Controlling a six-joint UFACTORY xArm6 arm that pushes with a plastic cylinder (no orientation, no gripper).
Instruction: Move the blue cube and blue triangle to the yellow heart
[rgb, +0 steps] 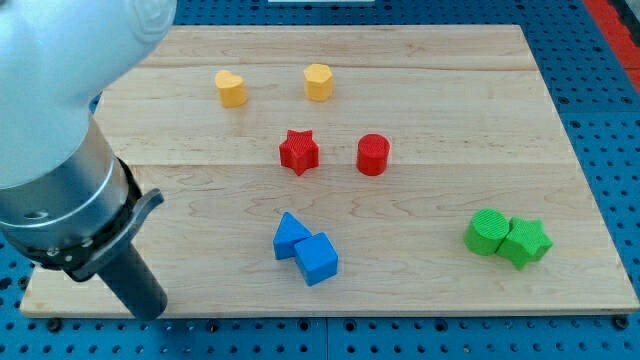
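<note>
A wooden surface (450, 100) is seen lying on a blue perforated base (610, 90). The arm (60, 150) is seen at the view's left, ending in a dark rod. My tip (150, 310) is placed at the surface's bottom-left corner, well apart from every block. No pincer is fitted to this arm, so no spread or pressed state can be told.

The blue triangle (290, 235) and the blue cube (317, 258) are found near the view's bottom centre, touching each other, with the cube set to the lower right of the triangle. Both lie to the right of my tip.

The yellow heart (230, 88) is placed near the view's top, left of centre, well apart from the blue pair. A yellow hexagon (318, 81) is set to its right.

Between these groups, a red star (298, 152) and a red cylinder (373, 154) are seen side by side but apart. At the view's lower right, a green cylinder (487, 232) and a green star (525, 241) are seen touching.
</note>
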